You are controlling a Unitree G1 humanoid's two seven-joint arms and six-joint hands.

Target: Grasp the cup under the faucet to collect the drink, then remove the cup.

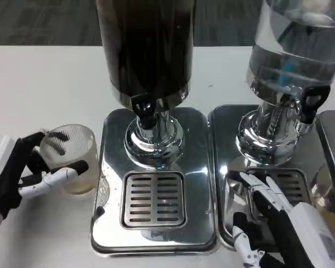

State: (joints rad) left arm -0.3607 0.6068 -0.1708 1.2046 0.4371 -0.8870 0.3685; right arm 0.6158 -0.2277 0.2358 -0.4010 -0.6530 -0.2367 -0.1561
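A clear ribbed cup (pixel 71 158) stands upright on the white table, left of the dark drink dispenser's chrome base (pixel 113 184). My left hand (pixel 22 173) grips it, fingers wrapped around its near and far sides. The black faucet (pixel 144 107) hangs under the dark tank (pixel 146 44), above the slotted drip grate (pixel 153 199); the cup is left of the grate, not under the faucet. My right hand (pixel 273 215) lies low at the right, fingers spread over the second dispenser's tray, holding nothing.
A second dispenser with a clear tank (pixel 298 39) and a black tap (pixel 311 101) stands on the right on its own chrome base (pixel 226 145). A third chrome base edge (pixel 332 145) shows at the far right. Bare white table (pixel 44 89) lies to the left.
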